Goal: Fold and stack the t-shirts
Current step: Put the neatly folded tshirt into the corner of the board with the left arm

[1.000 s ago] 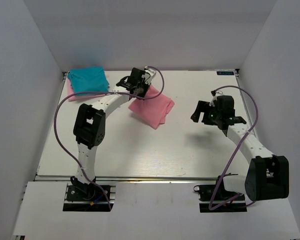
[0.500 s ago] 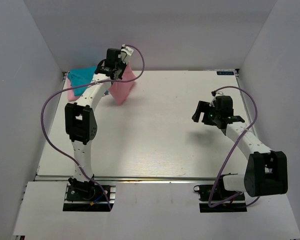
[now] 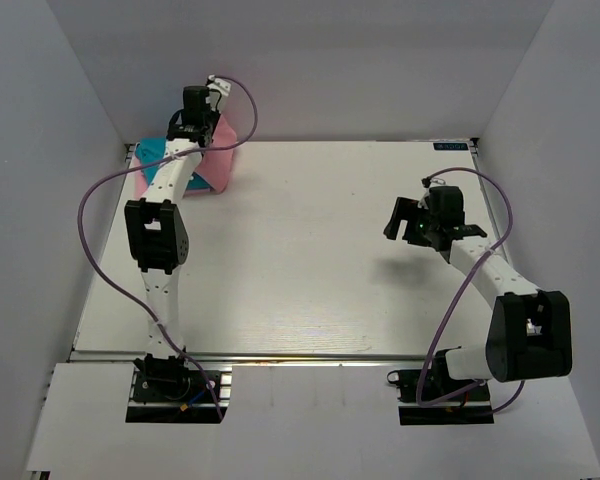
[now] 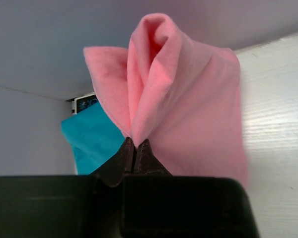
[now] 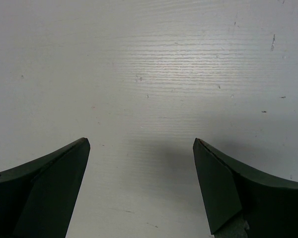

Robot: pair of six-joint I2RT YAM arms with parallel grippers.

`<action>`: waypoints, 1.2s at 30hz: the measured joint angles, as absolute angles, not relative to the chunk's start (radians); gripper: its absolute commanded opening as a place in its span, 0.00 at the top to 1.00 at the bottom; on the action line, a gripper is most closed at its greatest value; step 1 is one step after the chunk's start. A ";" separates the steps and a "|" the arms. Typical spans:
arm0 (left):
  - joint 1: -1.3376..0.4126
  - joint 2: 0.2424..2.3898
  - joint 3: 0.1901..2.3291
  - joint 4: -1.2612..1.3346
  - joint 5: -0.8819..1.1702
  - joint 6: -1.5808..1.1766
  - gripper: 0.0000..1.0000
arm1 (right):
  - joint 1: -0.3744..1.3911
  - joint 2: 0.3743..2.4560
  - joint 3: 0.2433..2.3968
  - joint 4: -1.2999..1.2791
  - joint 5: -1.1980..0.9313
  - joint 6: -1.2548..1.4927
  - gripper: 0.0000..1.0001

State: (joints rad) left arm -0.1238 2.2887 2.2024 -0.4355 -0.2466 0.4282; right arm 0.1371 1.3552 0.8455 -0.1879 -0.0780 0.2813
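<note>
Holds the salmon-pink t-shirt (image 3: 220,160) in the left gripper (image 3: 202,122), at the far left corner of the table (image 3: 310,280), close to the back wall. Clamps both fingers tight on a bunched edge of the cloth. From the left wrist, shows the left gripper (image 4: 135,147) with no gap between its tips and the salmon-pink t-shirt (image 4: 188,99) rising out of the pinch in deep, soft folds.

Looks smooth, matte and evenly coloured, doubled over on itself. Forms one rounded, tube-like fold at the top and a broad flat panel spreading to the right. Drapes loosely, without sharp creases. Appears from overhead as a narrow pink panel beside the arm, lower edge down by the tabletop; impossible to tell whether touching it.

Hangs just right of the teal-blue t-shirt (image 3: 152,150), folded flat in the corner. From the left wrist, shows the teal-blue t-shirt (image 4: 92,141) behind and left of the pink one, partly covered by it. Shows a sliver of paler pink cloth (image 3: 138,185) at the near edge of the teal one, seemingly underneath.

Poises the right gripper (image 3: 398,222) over the right side of the table, well apart from every shirt. From the right wrist, right gripper (image 5: 140,144) spread wide above white wood-grain table (image 5: 149,59), grasping nothing.
</note>
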 measured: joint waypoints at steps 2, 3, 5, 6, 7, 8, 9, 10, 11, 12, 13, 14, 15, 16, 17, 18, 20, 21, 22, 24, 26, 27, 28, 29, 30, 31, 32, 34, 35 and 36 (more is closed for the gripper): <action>-0.106 2.289 2.202 -0.410 -0.263 0.421 1.00 | 0.137 1.367 0.849 -0.188 -0.079 0.281 0.10; -0.099 2.289 2.202 -0.401 -0.271 0.416 1.00 | 0.137 1.374 0.850 -0.188 -0.081 0.281 0.10; -0.079 2.289 2.202 -0.383 -0.282 0.400 1.00 | 0.137 1.389 0.854 -0.190 -0.085 0.282 0.10; -0.066 2.289 2.202 -0.378 -0.286 0.390 1.00 | 0.137 1.394 0.855 -0.189 -0.088 0.283 0.10; -0.059 2.289 2.202 -0.375 -0.285 0.382 1.00 | 0.137 1.397 0.855 -0.189 -0.091 0.284 0.10; -0.047 2.289 2.200 -0.370 -0.282 0.371 1.00 | 0.137 1.401 0.855 -0.189 -0.095 0.284 0.10; -0.035 2.289 2.197 -0.368 -0.277 0.362 1.00 | 0.138 1.404 0.855 -0.189 -0.099 0.284 0.10; -0.024 2.289 2.191 -0.364 -0.273 0.353 1.00 | 0.138 1.407 0.857 -0.191 -0.101 0.285 0.10; -0.015 2.289 2.182 -0.358 -0.272 0.345 1.00 | 0.138 1.410 0.859 -0.192 -0.102 0.284 0.10; -0.006 2.289 2.171 -0.354 -0.271 0.338 1.00 | 0.138 1.413 0.862 -0.194 -0.104 0.285 0.10; 0.005 2.289 2.159 -0.354 -0.270 0.331 1.00 | 0.137 1.415 0.865 -0.196 -0.104 0.285 0.10; 0.013 2.289 2.146 -0.353 -0.270 0.326 1.00 | 0.138 1.415 0.869 -0.202 -0.104 0.284 0.10; 0.021 2.289 2.135 -0.353 -0.270 0.320 1.00 | 0.138 1.415 0.873 -0.207 -0.104 0.284 0.10; 0.028 2.289 2.126 -0.354 -0.271 0.315 1.00 | 0.137 1.415 0.878 -0.210 -0.104 0.284 0.10; 0.034 2.289 2.120 -0.355 -0.272 0.313 1.00 | 0.137 1.416 0.882 -0.211 -0.104 0.284 0.10; 0.040 2.292 2.119 -0.356 -0.274 0.311 1.00 | 0.137 1.416 0.886 -0.212 -0.104 0.284 0.10; 0.048 2.296 2.119 -0.353 -0.281 0.302 1.00 | 0.138 1.421 0.896 -0.215 -0.105 0.284 0.10; 0.051 2.299 2.119 -0.351 -0.284 0.297 1.00 | 0.138 1.424 0.899 -0.215 -0.105 0.284 0.10; 0.053 2.302 2.120 -0.350 -0.287 0.292 1.00 | 0.138 1.427 0.900 -0.215 -0.105 0.284 0.10; 0.061 2.310 2.123 -0.350 -0.292 0.279 1.00 | 0.137 1.429 0.901 -0.217 -0.105 0.284 0.10; 0.065 2.325 2.137 -0.352 -0.294 0.270 1.00 | 0.138 1.430 0.901 -0.222 -0.105 0.284 0.10; 0.068 2.335 2.148 -0.352 -0.296 0.263 1.00 | 0.138 1.430 0.901 -0.224 -0.104 0.284 0.10; 0.071 2.344 2.157 -0.355 -0.297 0.257 1.00 | 0.138 1.430 0.901 -0.226 -0.104 0.284 0.10; 0.074 2.352 2.170 -0.364 -0.303 0.246 1.00 | 0.137 1.430 0.901 -0.230 -0.104 0.284 0.10; 0.077 2.360 2.179 -0.368 -0.308 0.235 1.00 | 0.137 1.430 0.901 -0.231 -0.104 0.284 0.10; 0.081 2.366 2.189 -0.374 -0.317 0.222 0.83 | 0.138 1.430 0.901 -0.232 -0.104 0.284 0.10; 0.085 2.371 2.199 -0.382 -0.328 0.208 0.72 | 0.138 1.430 0.901 -0.233 -0.104 0.284 0.10; 0.093 2.380 2.215 -0.402 -0.354 0.173 0.61 | 0.138 1.430 0.901 -0.236 -0.104 0.284 0.10; 0.098 2.384 2.223 -0.410 -0.371 0.155 0.54 | 0.138 1.430 0.901 -0.237 -0.104 0.284 0.10; 0.105 2.384 2.228 -0.422 -0.388 0.139 0.46 | 0.138 1.430 0.901 -0.237 -0.104 0.284 0.10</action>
